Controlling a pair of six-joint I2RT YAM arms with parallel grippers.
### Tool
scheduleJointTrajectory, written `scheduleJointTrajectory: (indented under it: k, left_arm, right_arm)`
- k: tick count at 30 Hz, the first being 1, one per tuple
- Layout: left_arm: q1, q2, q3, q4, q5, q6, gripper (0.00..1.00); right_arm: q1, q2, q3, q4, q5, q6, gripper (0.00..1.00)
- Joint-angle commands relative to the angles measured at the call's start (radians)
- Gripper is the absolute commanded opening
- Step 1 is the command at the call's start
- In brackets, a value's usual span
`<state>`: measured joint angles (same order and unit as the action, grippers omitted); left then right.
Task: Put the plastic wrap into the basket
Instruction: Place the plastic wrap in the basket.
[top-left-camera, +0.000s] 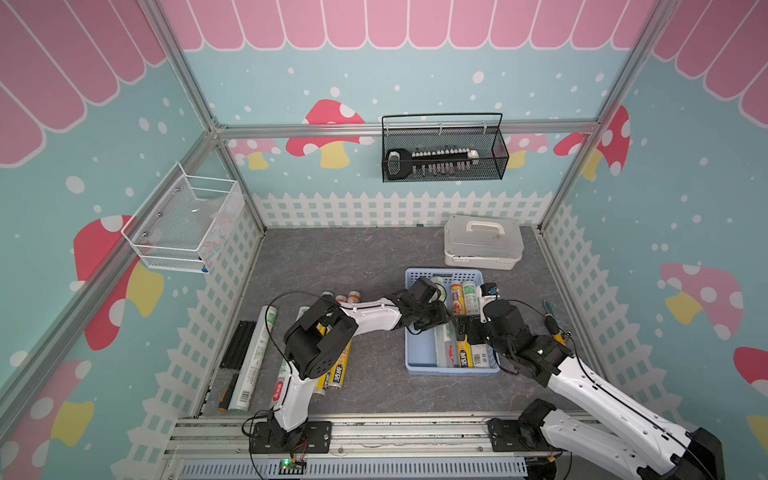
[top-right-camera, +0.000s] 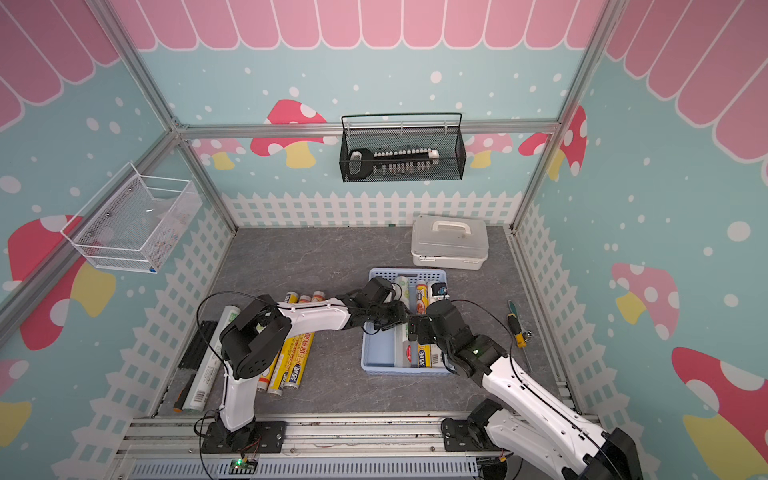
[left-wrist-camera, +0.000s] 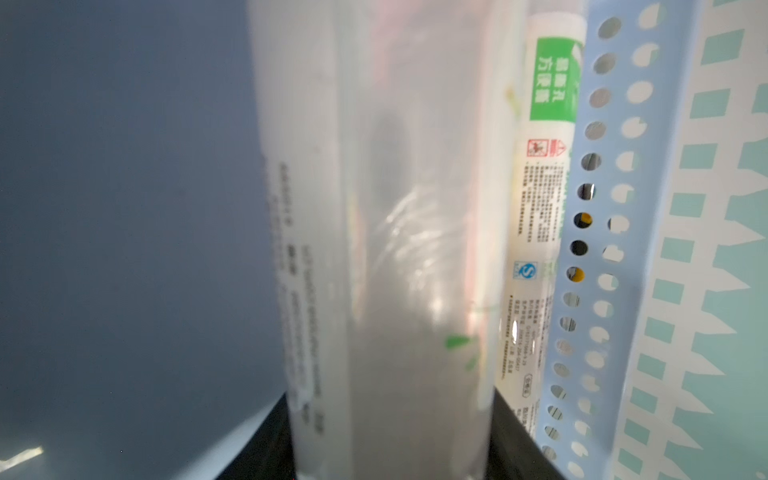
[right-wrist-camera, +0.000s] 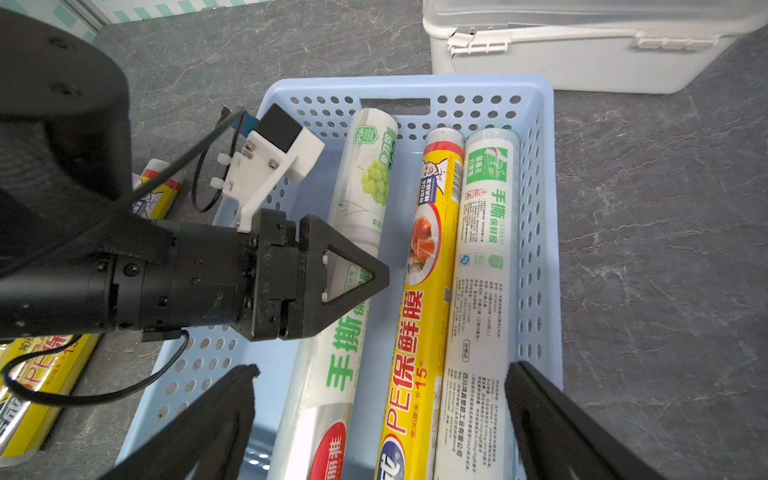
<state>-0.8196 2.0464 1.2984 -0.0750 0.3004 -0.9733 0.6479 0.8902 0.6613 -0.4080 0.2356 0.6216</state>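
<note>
Far left: loose plastic wrap rolls (top-left-camera: 254, 357) on table (top-left-camera: 332, 257). Middle: left gripper (right-wrist-camera: 353, 276) clamped on clear grape-label roll (right-wrist-camera: 368, 178) inside blue basket (right-wrist-camera: 545, 199), beside 2 more rolls (right-wrist-camera: 432, 249). Right: right gripper (right-wrist-camera: 380, 374) spread wide, empty, over basket's near end.

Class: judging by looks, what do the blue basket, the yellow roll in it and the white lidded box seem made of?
Blue basket: moulded plastic, matte; even round holes, rounded rim. Yellow roll: glossy printed film wrapper, sheen along it; core unseen. White lidded box: semi-translucent plastic, probably; moulded latches.
</note>
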Motion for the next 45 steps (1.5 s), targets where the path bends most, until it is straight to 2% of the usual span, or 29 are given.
scheduleJointTrajectory:
  k: [1,7,13,25,36,41,45]
  left_arm:
    - [-0.006,0.003,0.064,0.004,0.049,0.051,0.29]
    - [-0.009,0.007,0.078,-0.029,0.043,0.060,0.51]
    - [-0.010,0.004,0.072,-0.039,0.014,0.029,0.59]
    - [-0.016,-0.019,0.060,-0.028,0.025,0.019,0.62]
    - [-0.016,-0.228,-0.022,-0.044,-0.065,0.126,0.62]
    - [-0.007,-0.370,-0.087,-0.072,-0.158,0.215,0.62]
    - [0.029,-0.500,-0.175,-0.095,-0.236,0.271,0.62]
  right_arm:
    - [-0.005,0.011,-0.007,-0.008,0.013,0.014,0.96]
    - [-0.005,0.012,-0.009,-0.009,0.014,0.021,0.96]
    - [-0.005,-0.007,-0.009,-0.022,0.029,0.018,0.96]
    - [-0.004,-0.026,-0.014,-0.036,0.027,0.025,0.96]
    - [-0.005,-0.064,0.006,-0.072,0.010,0.019,0.96]
    - [-0.004,-0.063,0.051,-0.058,-0.073,-0.027,0.96]
    - [-0.005,-0.033,0.070,0.040,-0.218,-0.062,0.96]
